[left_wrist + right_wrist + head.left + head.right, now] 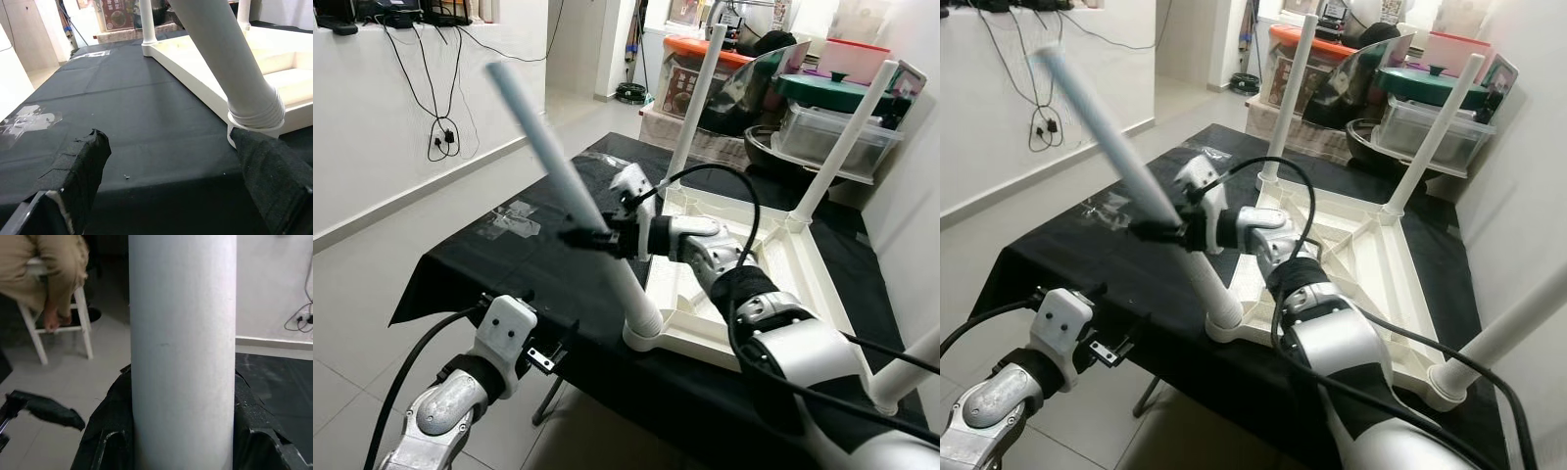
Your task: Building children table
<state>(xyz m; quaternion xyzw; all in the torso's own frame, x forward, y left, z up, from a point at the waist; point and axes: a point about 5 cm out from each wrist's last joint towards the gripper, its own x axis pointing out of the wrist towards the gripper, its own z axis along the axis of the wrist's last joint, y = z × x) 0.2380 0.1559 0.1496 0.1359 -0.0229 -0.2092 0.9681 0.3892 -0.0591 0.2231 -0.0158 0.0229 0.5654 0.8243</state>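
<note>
Standing beside the black-draped table (509, 284), I see the white tabletop (783, 264) lying upside down on the cloth, its ribbed underside facing the ceiling. Three legs look already fitted: two at the far corners (700, 108) and (847, 142) stand close to upright, and another (911, 372) rises at the near corner on the robot's right. The fourth leg (563, 186), at the near corner on the robot's left, is the one in hand. Its foot sits in the corner socket (646, 333), where the left wrist view shows screw threads above the collar, so I judge it is not yet wound fully home. This leg leans well off vertical, its long axis running from the socket up and away toward the robot's left, its free end pointing at the white wall (372, 127). The right gripper (597, 238) is clamped around the leg about midway along its length, black fingers pressed to either side of the tube. The left gripper (171, 186) hangs low at the table's near edge, fingers spread and holding nothing. What remains, I reckon, is straightening and tightening this last leg, then turning the table over.
</note>
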